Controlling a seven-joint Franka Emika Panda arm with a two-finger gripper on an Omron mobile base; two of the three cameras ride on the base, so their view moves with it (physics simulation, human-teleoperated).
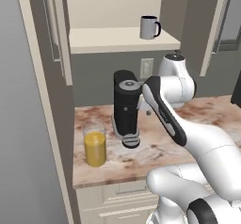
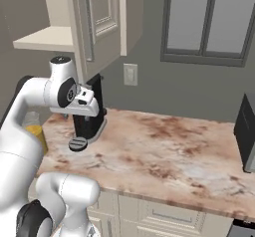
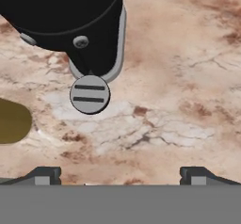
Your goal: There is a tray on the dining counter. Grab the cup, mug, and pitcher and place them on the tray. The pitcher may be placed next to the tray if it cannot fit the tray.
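- Marbled beige and reddish-brown stone worktop (image 1: 207,112) over white cabinets, running from a tall side panel at its left end to a dark appliance (image 2: 246,134) at its right end.
- White arm with dark joints, bent over the left part of the worktop, hand pointing down at the stone.
- Black coffee machine (image 1: 127,106) with a round grey drip plate (image 3: 90,94), against the back wall near the left end.
- Clear glass cylindrical pitcher of yellow-orange liquid (image 1: 95,145), upright close to the front-left corner, just beside the coffee machine and apart from it.
- Grey mug with a dark handle and dark inside (image 1: 149,28), upright on the open cream shelf above the worktop, toward the shelf's right end, well above the hand.
- Two-finger gripper (image 3: 120,176), spread wide, pinching nothing, over bare stone in front of the drip plate; pitcher off to one side in the hand view, as a dull yellow patch at the left edge.
- Likely step: lining up on the pitcher, no vessel moved yet.
- Risks, as a judgement: a sideways approach could knock the tall pitcher toward the nearby front edge or tip it and spill; a wide glass body may slip between narrow fingertips; the coffee machine close by could catch the wrist.
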